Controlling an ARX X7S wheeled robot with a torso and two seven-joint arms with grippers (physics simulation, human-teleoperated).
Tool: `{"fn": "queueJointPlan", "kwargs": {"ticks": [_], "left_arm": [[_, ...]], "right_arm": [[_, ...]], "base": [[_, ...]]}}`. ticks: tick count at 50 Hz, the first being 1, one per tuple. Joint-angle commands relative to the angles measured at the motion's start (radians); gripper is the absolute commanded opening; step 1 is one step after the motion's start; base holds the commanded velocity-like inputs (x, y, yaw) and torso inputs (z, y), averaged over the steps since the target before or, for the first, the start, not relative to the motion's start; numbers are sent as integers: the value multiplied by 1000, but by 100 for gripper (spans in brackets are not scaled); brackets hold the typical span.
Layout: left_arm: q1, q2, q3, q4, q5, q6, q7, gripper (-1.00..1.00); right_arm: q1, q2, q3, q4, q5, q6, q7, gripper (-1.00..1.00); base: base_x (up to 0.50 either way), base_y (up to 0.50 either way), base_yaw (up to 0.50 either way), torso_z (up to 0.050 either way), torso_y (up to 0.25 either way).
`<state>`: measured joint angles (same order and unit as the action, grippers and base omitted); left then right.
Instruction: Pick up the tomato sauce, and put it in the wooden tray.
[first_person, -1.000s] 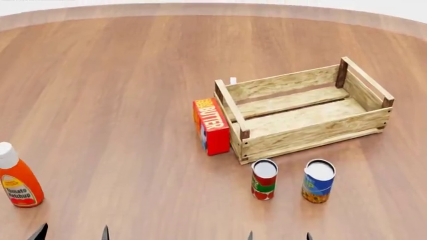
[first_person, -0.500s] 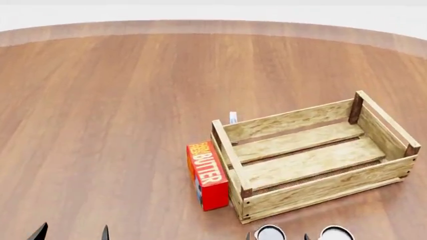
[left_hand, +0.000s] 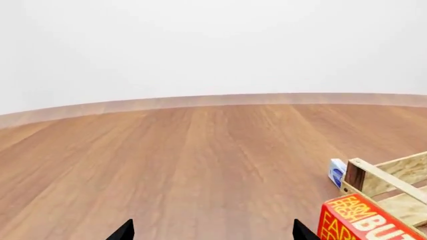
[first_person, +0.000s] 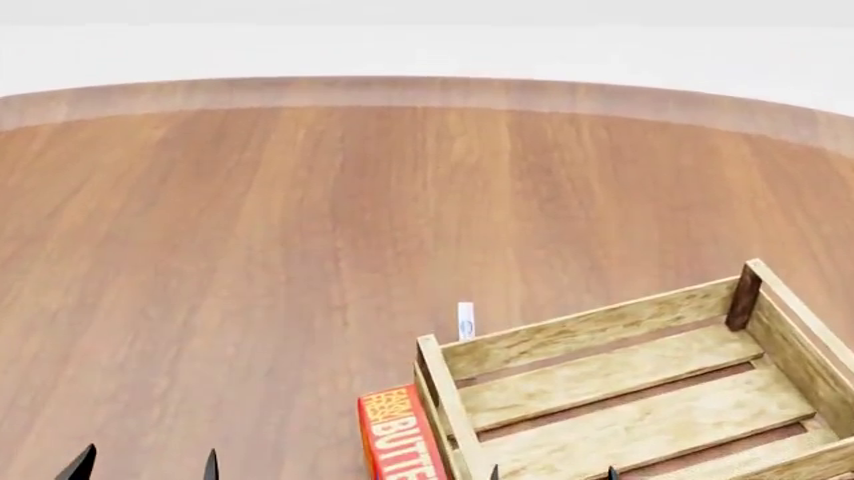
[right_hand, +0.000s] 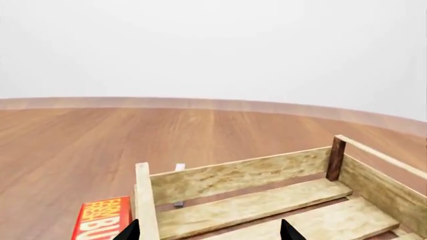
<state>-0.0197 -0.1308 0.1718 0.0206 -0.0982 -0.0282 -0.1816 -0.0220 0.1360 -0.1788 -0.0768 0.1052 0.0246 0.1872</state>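
Wood grain runs across the round worktop (left_hand: 187, 160) in the left wrist view, its curved far edge meeting a plain pale wall; two dark tips of the left end effector (left_hand: 212, 233) stand well apart at the frame's lower edge with nothing between them, so it is released; beside them sit a corner of the wooden tray (left_hand: 390, 175), the red butter box (left_hand: 363, 222) and a small blue-and-white item (left_hand: 337, 172) just behind the tray's corner post. From the head view, the worktop (first_person: 267, 250) fills most of the frame under a white backdrop; the wooden tray (first_person: 587, 345) lies at the lower right with bare slats, the butter box (first_person: 400, 440) touching its left end; the tomato sauce is out of sight here. Through the right wrist view, the right end effector (right_hand: 209, 231) shows two dark tips spread apart, gripping nothing, over the near wall of the tray (right_hand: 233, 175); the butter box (right_hand: 100, 220) lies alongside.
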Motion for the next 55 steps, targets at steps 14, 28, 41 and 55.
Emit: {"fn": "queueJointPlan", "kwargs": {"ticks": [14, 28, 41, 55], "left_arm": [[-3, -1, -2, -10, -13, 4, 3, 100], [-1, -8, 3, -8, -25, 8, -14, 100], [1, -16, 7, -1, -37, 5, -28, 100], [-3, -21, 14, -7, -46, 11, -39, 100]], "right_arm": [[-5, -2, -9, 29, -21, -49, 9, 100], [-161, 12, -40, -115, -76, -82, 76, 100], [-423, 70, 1, -207, -64, -283, 115, 100], [-603, 79, -21, -80, -66, -551, 131, 100]], "base": [[0, 0, 0, 0, 0], [0, 0, 0, 0, 0], [0, 0, 0, 0, 0], [0, 0, 0, 0, 0]]}}
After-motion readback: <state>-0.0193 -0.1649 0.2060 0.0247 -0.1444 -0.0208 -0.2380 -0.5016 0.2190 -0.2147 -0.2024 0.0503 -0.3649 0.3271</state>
